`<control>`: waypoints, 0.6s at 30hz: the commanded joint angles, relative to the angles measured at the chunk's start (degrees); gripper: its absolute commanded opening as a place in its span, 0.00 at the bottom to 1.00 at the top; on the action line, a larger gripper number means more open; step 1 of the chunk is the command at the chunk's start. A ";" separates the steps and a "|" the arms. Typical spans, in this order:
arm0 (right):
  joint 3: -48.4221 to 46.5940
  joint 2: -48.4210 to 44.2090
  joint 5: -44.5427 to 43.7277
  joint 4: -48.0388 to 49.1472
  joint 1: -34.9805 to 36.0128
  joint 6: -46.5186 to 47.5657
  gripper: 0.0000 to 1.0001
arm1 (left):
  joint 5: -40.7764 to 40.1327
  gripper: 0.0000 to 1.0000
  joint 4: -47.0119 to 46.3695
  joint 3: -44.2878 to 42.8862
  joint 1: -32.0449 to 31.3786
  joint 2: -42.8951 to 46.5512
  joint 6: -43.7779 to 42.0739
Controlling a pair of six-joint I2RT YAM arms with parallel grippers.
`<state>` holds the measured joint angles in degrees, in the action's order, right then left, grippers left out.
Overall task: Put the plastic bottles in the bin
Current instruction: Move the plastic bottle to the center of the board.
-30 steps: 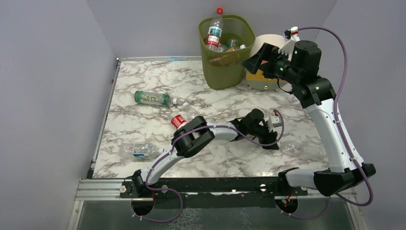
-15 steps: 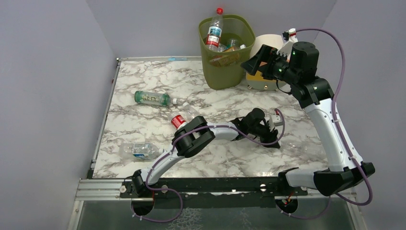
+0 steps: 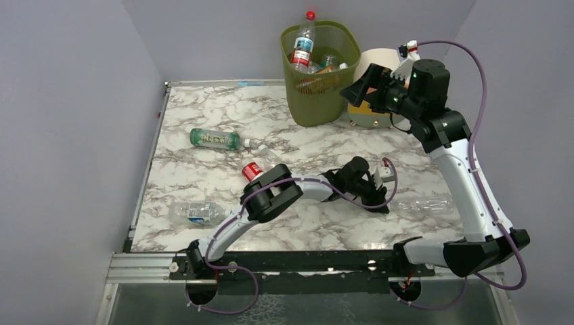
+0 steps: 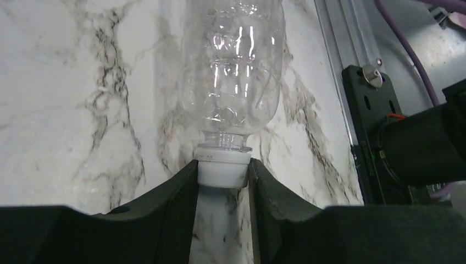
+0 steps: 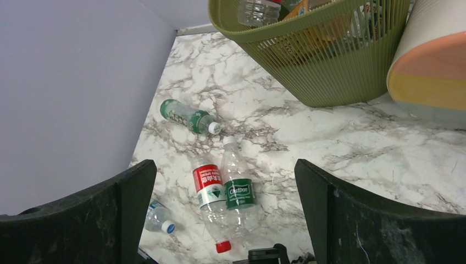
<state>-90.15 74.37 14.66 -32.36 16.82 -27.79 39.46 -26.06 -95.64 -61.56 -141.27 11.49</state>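
Note:
My left gripper is low on the table at the right and shut on the white cap of a clear label-less bottle, which lies on the marble. My right gripper is open and empty, held high beside the olive-green mesh bin; in its wrist view the gripper looks down on the table. The bin holds several bottles, and one with a red cap sticks up out of it. On the table lie a green-label bottle, a red-label bottle beside a second green-label one, and a blue-label bottle.
A cream drum with an orange-and-yellow face stands right of the bin. Grey walls close in the left, back and right. A black rail runs along the near edge, and the right arm's base is close to the held bottle.
My left gripper has shifted slightly left and nearer, and the clear bottle lies more in the open to its right. The right arm has barely moved.

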 commanded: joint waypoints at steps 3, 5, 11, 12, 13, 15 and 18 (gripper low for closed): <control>0.39 0.16 2.96 2.81 0.01 -0.41 0.99 | -2.93 0.26 -1.14 8.20 1.65 8.07 -1.63; 0.41 0.15 3.37 3.06 0.06 -0.75 0.99 | -3.56 0.25 -1.31 10.63 2.23 9.72 -1.73; 0.80 0.17 4.82 3.92 0.06 -1.68 1.00 | -6.45 0.24 -1.97 17.69 3.59 15.13 -1.88; 0.92 0.16 5.09 4.09 0.06 -2.01 0.99 | -7.00 0.24 -1.97 19.77 3.75 16.26 -1.98; 1.06 0.19 5.36 4.33 0.06 -2.15 0.99 | -7.60 0.24 -2.02 21.15 4.00 17.30 -1.99; 1.40 0.25 5.92 4.86 0.06 -2.51 1.00 | -8.93 0.24 -1.97 24.03 4.52 19.64 -2.04; 1.61 0.28 6.71 5.31 0.06 -2.95 0.99 | -10.93 0.24 -1.93 28.31 5.54 23.31 -2.08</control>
<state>-89.03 74.37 18.59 -29.58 16.82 -29.67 32.53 -26.89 -71.79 -57.01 -124.05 10.35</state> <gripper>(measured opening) 0.995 0.388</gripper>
